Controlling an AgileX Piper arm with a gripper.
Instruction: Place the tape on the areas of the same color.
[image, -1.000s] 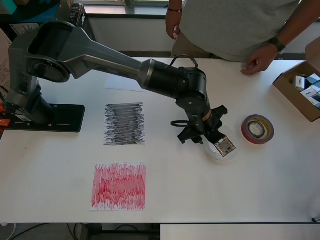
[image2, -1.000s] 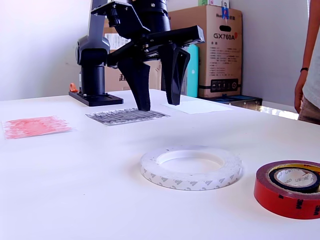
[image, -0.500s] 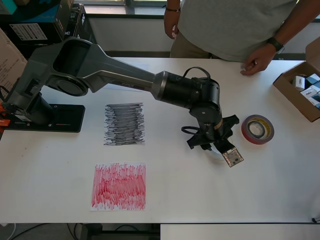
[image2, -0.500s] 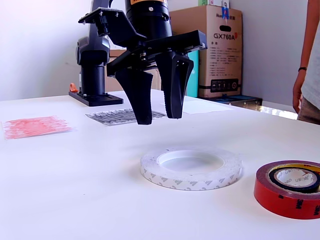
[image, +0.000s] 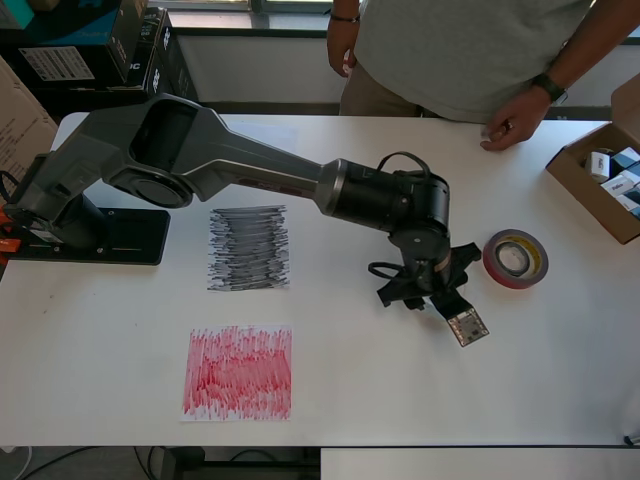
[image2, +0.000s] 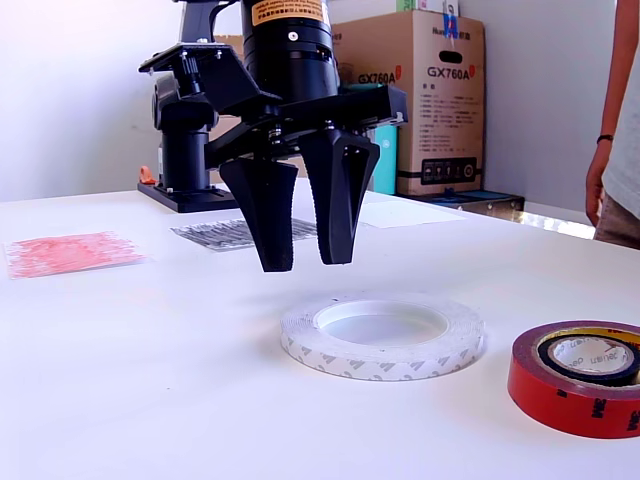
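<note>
In the exterior view my gripper (image2: 303, 262) is open and empty, its fingers pointing down a little above the table. It hangs just behind the wide white tape ring (image2: 383, 335), toward that view's left. In the overhead view the gripper (image: 430, 295) hides the white ring. The red-brown roll (image2: 580, 378) (image: 515, 258) lies to the right, with a dark ring (image2: 590, 357) showing inside it. The black scribbled sheet (image: 249, 248) (image2: 250, 232) and the red scribbled sheet (image: 238, 372) (image2: 70, 250) lie to the left. The white sheet (image2: 400, 213) lies at the back, mostly under the arm in the overhead view.
A person (image: 470, 50) stands at the table's far side with a hand (image: 515, 122) on the table. An open cardboard box (image: 600, 180) sits at the overhead view's right edge. The arm's base (image: 100, 235) is at the left. Cartons (image2: 430, 100) stand behind the table.
The gripper has moved toward the white ring and come lower. Its fingers have stayed as far apart. The rolls and sheets have not moved.
</note>
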